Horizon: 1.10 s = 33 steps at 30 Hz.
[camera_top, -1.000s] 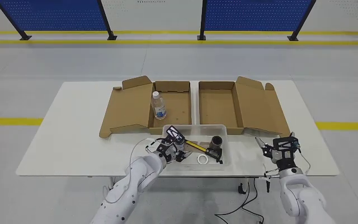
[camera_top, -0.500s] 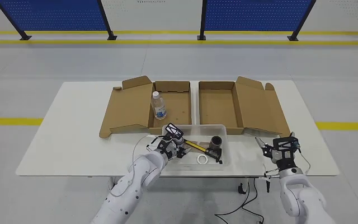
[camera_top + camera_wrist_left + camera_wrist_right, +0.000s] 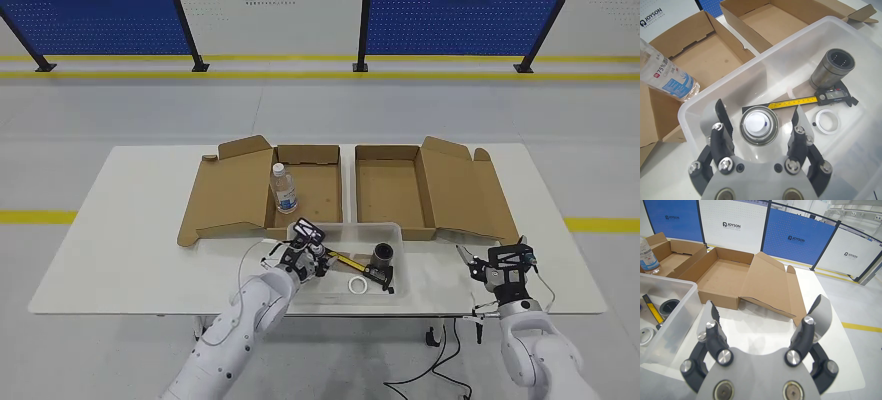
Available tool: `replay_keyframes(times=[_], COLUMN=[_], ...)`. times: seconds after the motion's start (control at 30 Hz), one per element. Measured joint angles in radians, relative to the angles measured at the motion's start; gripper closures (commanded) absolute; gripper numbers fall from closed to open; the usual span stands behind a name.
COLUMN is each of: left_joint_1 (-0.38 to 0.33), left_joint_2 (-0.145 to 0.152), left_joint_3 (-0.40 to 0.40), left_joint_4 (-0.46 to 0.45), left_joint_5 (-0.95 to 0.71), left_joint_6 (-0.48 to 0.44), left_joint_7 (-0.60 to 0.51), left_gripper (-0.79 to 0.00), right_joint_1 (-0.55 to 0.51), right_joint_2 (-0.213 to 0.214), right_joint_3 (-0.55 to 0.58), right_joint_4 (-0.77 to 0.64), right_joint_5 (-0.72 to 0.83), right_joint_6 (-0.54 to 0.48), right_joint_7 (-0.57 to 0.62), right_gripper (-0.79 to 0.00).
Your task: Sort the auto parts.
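A clear plastic bin (image 3: pixel 396 229) at the table's front holds the parts. My left gripper (image 3: pixel 758 107) hangs open inside the bin's left end, its fingers (image 3: pixel 723 115) on either side of a spray can with a white nozzle, not touching it. Beyond it lie a yellow digital caliper (image 3: pixel 800 101), a steel cylinder bearing (image 3: pixel 831 71) and a white ring (image 3: pixel 827 122). My right gripper (image 3: pixel 765 302) is open and holds nothing above the bare table, right of the bin (image 3: pixel 676 313); in the top view this right gripper (image 3: pixel 498 264) is near the front right corner.
Two open cardboard boxes (image 3: pixel 305 195) (image 3: pixel 388 190) stand side by side behind the bin, flaps spread outward. A clear bottle (image 3: pixel 284 187) stands upright in the left box. Blue fence panels (image 3: pixel 800 239) stand beyond the table.
My left gripper has moved a little away from the table's front edge, deeper over the bin's left end. The right arm has kept still.
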Motion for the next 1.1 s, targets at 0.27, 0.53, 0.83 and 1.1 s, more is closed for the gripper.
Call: replay_keyframes(times=[0.27, 0.53, 0.83, 1.1], left_joint_1=[-0.002, -0.003, -0.001, 0.001], left_joint_2=[-0.003, -0.003, -0.002, -0.002], left_joint_3=[0.002, 0.003, 0.003, 0.003], left_joint_4=[0.015, 0.019, 0.023, 0.019], left_joint_5=[-0.008, -0.002, 0.015, 0.025], left_joint_6=[0.001, -0.002, -0.017, -0.024], left_joint_7=[0.002, 0.005, 0.010, 0.016], left_gripper=[-0.508, -0.351, -0.234, 0.000], right_joint_1=[0.000, 0.000, 0.000, 0.000], right_joint_2=[0.000, 0.000, 0.000, 0.000], right_joint_3=[0.000, 0.000, 0.000, 0.000], right_joint_4=[0.000, 0.000, 0.000, 0.000], right_joint_5=[0.000, 0.000, 0.000, 0.000], right_joint_6=[0.000, 0.000, 0.000, 0.000], right_joint_7=[0.000, 0.000, 0.000, 0.000], right_gripper=[-0.785, -0.785, -0.785, -0.785])
